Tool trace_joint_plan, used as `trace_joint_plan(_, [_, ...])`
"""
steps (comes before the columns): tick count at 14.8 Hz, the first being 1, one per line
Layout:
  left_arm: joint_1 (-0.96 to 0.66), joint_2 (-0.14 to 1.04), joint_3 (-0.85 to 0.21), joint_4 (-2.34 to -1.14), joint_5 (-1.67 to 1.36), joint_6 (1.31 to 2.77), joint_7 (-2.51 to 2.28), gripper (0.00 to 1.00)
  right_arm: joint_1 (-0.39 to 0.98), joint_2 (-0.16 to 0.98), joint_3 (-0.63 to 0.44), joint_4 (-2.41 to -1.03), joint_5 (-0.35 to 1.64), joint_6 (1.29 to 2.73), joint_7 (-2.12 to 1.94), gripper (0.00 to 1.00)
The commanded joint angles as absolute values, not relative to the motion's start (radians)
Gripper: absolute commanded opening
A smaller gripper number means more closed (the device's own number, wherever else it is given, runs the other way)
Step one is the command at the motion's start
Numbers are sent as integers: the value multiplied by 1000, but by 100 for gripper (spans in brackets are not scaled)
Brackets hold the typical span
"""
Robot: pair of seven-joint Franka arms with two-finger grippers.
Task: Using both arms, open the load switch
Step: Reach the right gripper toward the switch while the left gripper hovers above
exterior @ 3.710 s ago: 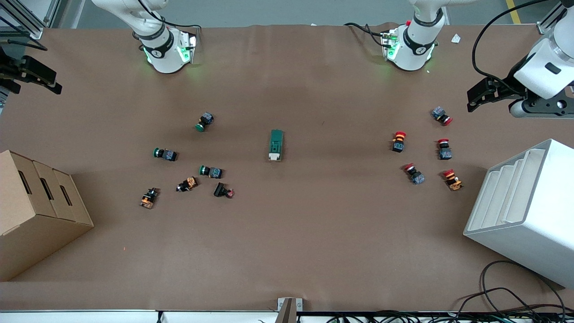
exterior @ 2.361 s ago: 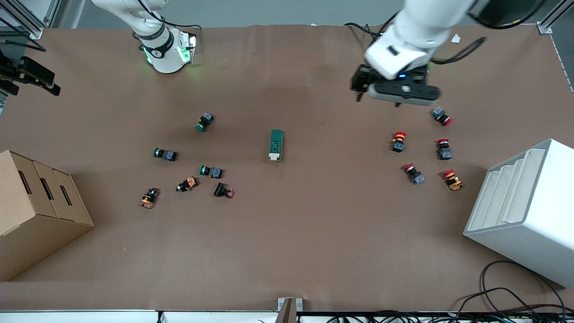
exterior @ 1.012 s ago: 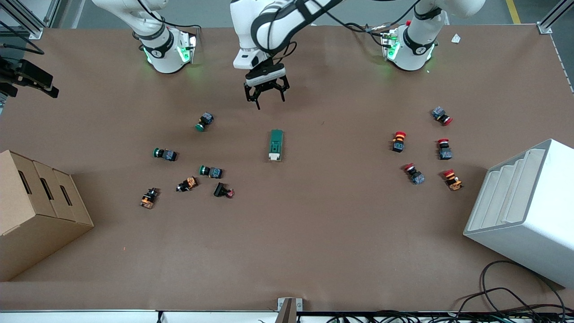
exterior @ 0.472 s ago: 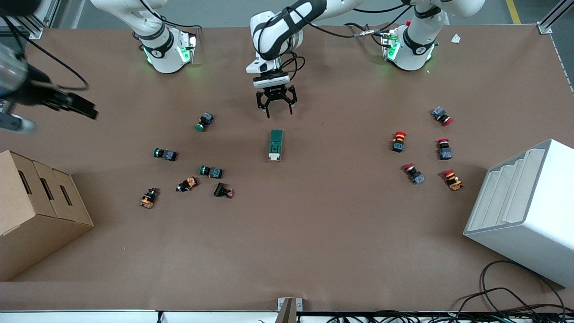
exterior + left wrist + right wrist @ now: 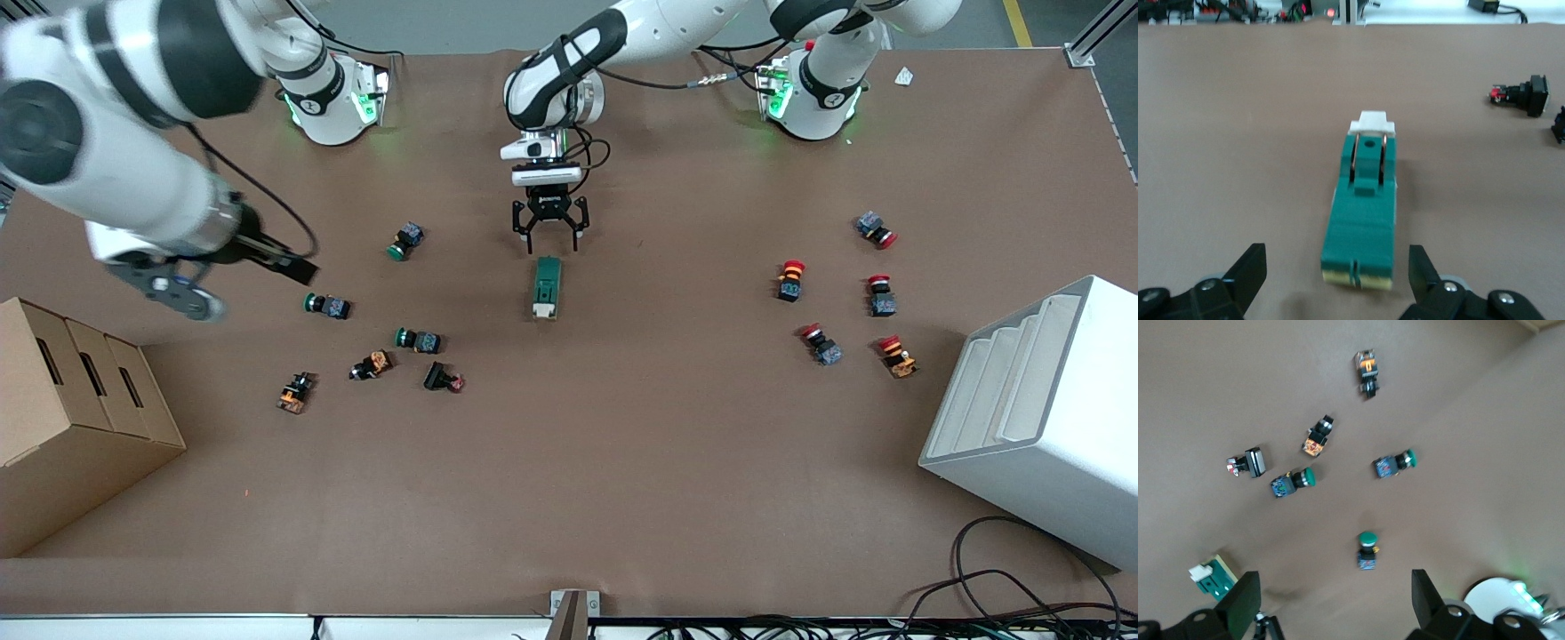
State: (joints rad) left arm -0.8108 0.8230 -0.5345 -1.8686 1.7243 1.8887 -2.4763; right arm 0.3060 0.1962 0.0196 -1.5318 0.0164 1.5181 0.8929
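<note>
The load switch (image 5: 548, 287) is a dark green block lying at the table's middle, its white toggle (image 5: 544, 309) at the end nearer the front camera. My left gripper (image 5: 548, 235) hangs open just over the switch's other end. In the left wrist view the load switch (image 5: 1361, 213) lies between the open fingers (image 5: 1248, 273), its toggle (image 5: 1371, 123) pointing away. My right gripper (image 5: 286, 263) is up in the air, open, over the table beside a green push button (image 5: 327, 306). In the right wrist view the right gripper (image 5: 1335, 590) holds nothing and the load switch (image 5: 1211, 577) shows at the edge.
Green and orange push buttons (image 5: 418, 339) lie scattered toward the right arm's end, red ones (image 5: 790, 280) toward the left arm's end. A cardboard box (image 5: 80, 418) and a white rack (image 5: 1040, 418) stand at the two ends of the table.
My left gripper has come down from over the table's back to just over the switch's end. The right arm has swung in from the table's end to over the green buttons.
</note>
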Motion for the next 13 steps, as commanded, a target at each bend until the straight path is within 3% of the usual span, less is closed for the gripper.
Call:
trace_joint_plan(1, [-816, 851, -511, -1855, 1810, 1867, -2487, 95, 383, 271, 12, -1525, 12, 1571, 1081, 100])
trace_joint_plan(13, [-818, 902, -500, -1809, 1864, 1910, -2491, 99, 551, 656, 14, -1392, 163, 1787, 1791, 100])
